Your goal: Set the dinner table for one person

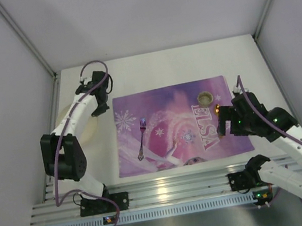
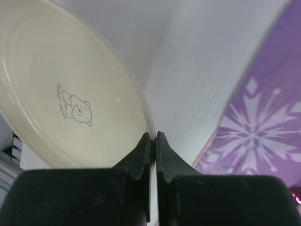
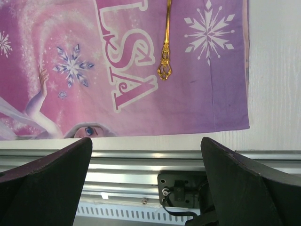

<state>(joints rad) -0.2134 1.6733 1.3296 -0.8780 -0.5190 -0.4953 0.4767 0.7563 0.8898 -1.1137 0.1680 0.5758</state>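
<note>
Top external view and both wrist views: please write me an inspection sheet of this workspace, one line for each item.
Surface: white dinner table, with a purple Elsa placemat lying flat on it.
Job's things: fork on the placemat's left part; cup at its far right corner; gold utensil on its right side; cream Sweet Bear plate left of the placemat.
Clutter: nothing seen.
Grippers: left gripper, jaws shut on the plate's rim; right gripper, jaws open and empty, above the placemat's near right part.
Cables: a purple cable runs along each arm.
Surroundings: white walls on three sides; aluminium rail at the near edge.
</note>
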